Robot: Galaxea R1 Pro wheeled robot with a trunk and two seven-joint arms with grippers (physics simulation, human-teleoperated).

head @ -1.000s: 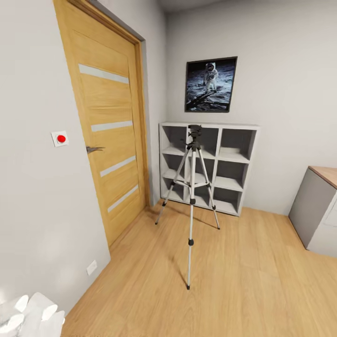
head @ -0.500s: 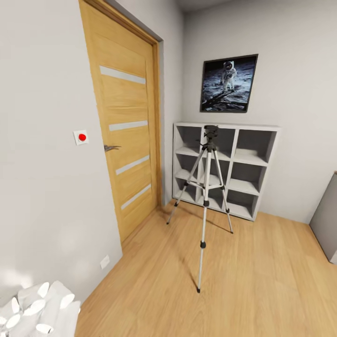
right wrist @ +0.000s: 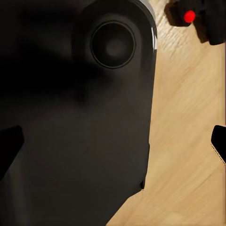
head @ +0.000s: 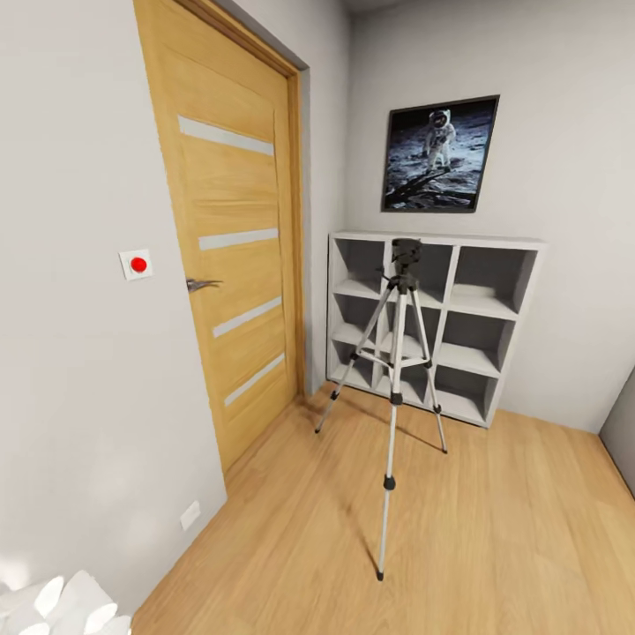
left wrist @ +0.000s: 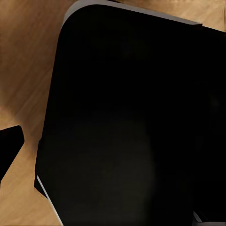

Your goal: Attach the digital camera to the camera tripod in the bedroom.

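Head view: bedroom corner, pale grey walls [head: 79, 397] and light wood plank floor [head: 511, 538]. Tall oak door with frosted stripes [head: 234, 238] on the left wall, closed, metal lever handle [head: 201, 284] on its left edge. White cube shelf unit with open compartments [head: 467, 309] stands against the far wall. Framed astronaut-on-moon picture [head: 439, 154] hangs above it.

Camera tripod with silver-white legs, black joints and black head [head: 397, 370] stands upright on the floor just in front of the shelf unit, legs spread, nearest leg reaching toward the viewer. Nothing mounted on its head.

Small white wall plate with a red button [head: 136, 264] left of the door. White wall socket [head: 189, 514] low near the floor.

Left wrist view: a large black rounded body [left wrist: 132, 122] over the wood floor; a dark fingertip [left wrist: 9, 146] at one edge. Cannot tell the left fingers' state.

Right wrist view: a black housing with a round recess [right wrist: 113, 44] and, beyond it, a small chunky black digital camera with a red dot [right wrist: 189, 16] lying over the floor. Two dark fingertips [right wrist: 10, 146] at opposite edges, wide apart, holding nothing.
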